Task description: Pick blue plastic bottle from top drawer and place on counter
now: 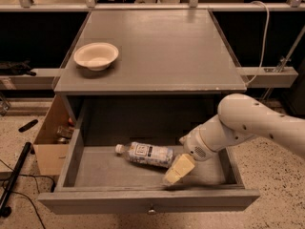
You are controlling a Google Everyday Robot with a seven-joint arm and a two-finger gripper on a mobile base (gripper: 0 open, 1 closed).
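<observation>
Where the top drawer (95, 202) stands open, the claw (177, 171) hangs inside it beside the base of the blue plastic bottle (147, 154), which lies sideways; spread or closed, I cannot tell. Its white arm (252, 123) slopes down from the right.

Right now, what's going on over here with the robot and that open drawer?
The robot's arm is reaching into the open top drawer, with its gripper low inside, right beside the bottom end of the blue plastic bottle. The bottle lies on its side on the drawer floor, cap pointing left, not lifted yet. The counter above holds only a cream bowl near its left edge. A cardboard box sits on the floor to the left of the cabinet.
</observation>
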